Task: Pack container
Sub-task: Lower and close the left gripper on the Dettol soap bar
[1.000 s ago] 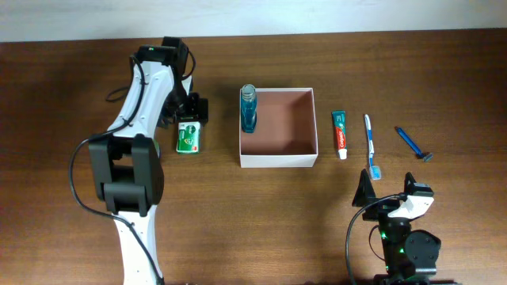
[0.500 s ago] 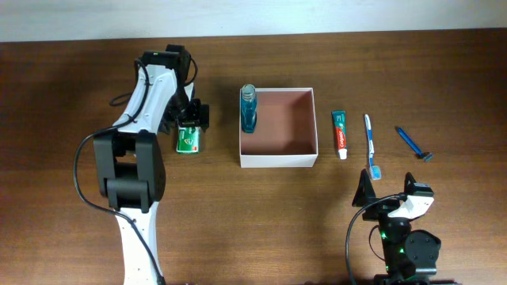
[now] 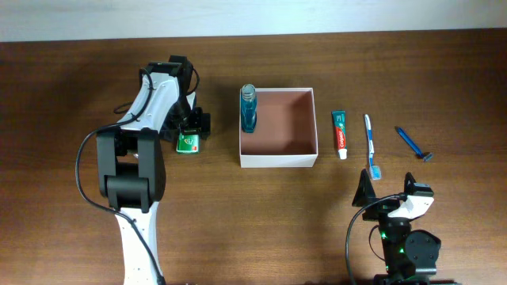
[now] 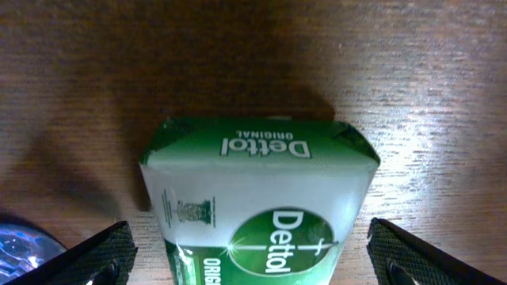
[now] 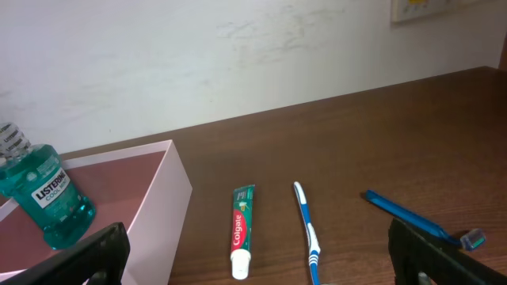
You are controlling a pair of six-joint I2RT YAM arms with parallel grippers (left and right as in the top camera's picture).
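**One bottle in the container, soap box straddled outside it**

The container (image 3: 287, 120) sits mid-table toward the far edge, mouth up, its square sides parallel to the table (image 3: 71, 87) edges. A mouthwash bottle (image 3: 249, 109) stands in its far-left corner; the rest of its floor is bare. Leftward, the left gripper (image 3: 190, 131) spreads wide astride a green soap box (image 4: 257, 198) lying far-to-near, with gaps on both sides. Toothpaste (image 3: 340, 134), toothbrush (image 3: 370, 146) and razor (image 3: 413, 143) lie rightward. By the near edge, the right gripper (image 3: 390, 194) gapes empty.
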